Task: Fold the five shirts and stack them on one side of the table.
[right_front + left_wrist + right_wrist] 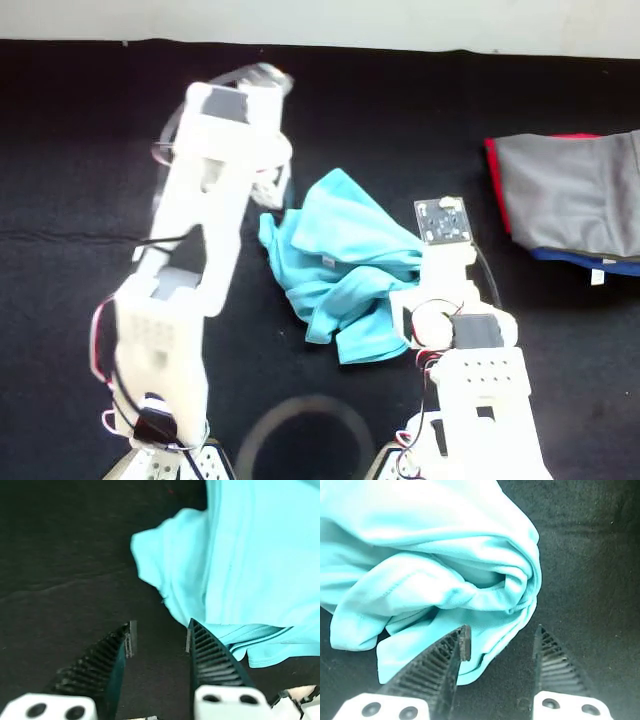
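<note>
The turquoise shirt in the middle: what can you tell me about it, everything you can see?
The turquoise shirt is a thin, smooth knit, crumpled and unfolded in a loose heap mid-table on the black table cover. A stitched hem shows at its edge. The left gripper stands open beside it, the right gripper open over its hem; neither holds it.

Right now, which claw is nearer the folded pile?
Right. The right claw is at the blue shirt, on its edge toward the pile; the left claw is across it.
</note>
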### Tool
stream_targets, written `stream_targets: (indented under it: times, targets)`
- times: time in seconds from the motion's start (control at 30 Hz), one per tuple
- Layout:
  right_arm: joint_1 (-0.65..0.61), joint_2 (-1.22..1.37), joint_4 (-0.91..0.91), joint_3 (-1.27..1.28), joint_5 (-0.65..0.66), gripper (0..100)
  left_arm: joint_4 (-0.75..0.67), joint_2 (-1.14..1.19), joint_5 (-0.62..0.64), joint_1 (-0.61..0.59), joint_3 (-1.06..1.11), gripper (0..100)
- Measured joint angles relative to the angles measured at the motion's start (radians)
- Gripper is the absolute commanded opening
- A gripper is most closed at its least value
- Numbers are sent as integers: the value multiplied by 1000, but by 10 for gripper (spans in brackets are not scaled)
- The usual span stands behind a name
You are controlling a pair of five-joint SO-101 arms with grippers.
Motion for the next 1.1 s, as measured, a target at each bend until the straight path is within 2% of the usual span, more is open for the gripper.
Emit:
stream_targets:
  times: [0.2,0.5,0.87,0.93,1.0,1.1]
  targets:
    - [63,0,0,12,0,207,-20,81,0,84,2,171]
    - [74,0,-77,110,0,207,-31,89,0,143,5,171]
    - [74,0,-84,115,0,207,-97,201,2,146,6,165]
    - [74,0,-84,117,0,207,-97,201,0,146,6,111]
    - [74,0,-84,117,0,207,-95,201,0,146,-17,6]
    - [74,0,-84,117,0,207,-78,201,0,150,-77,17]
